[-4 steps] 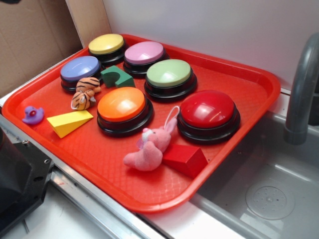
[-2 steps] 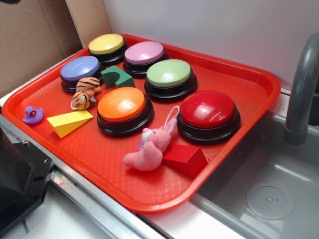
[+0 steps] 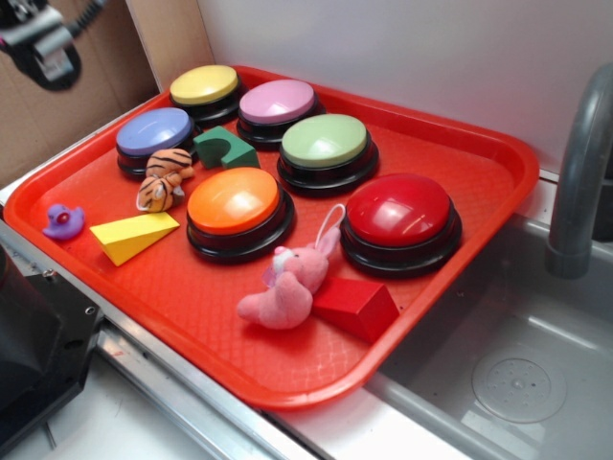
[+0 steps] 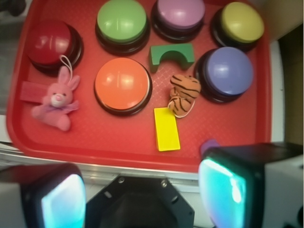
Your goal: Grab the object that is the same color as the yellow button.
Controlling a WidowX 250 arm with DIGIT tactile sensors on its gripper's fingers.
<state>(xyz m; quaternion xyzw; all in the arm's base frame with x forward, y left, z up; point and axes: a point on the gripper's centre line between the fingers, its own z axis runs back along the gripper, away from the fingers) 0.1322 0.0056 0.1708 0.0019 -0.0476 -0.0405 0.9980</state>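
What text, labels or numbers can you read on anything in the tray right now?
None: no view shows readable writing.
Round dome buttons, such as the yellow-topped button: plain tops.
Small yellow wedge-shaped block: no marking.
Red plastic tray: only a moulded grid texture.

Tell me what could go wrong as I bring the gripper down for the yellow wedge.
The tiger plush sits right at one end of the yellow wedge, so a finger may snag it. The orange button stands close beside it, leaving little room on that side. The wedge's sloped top could let it slip from a grip across the ramp. The gripper is open, above the tray edge.
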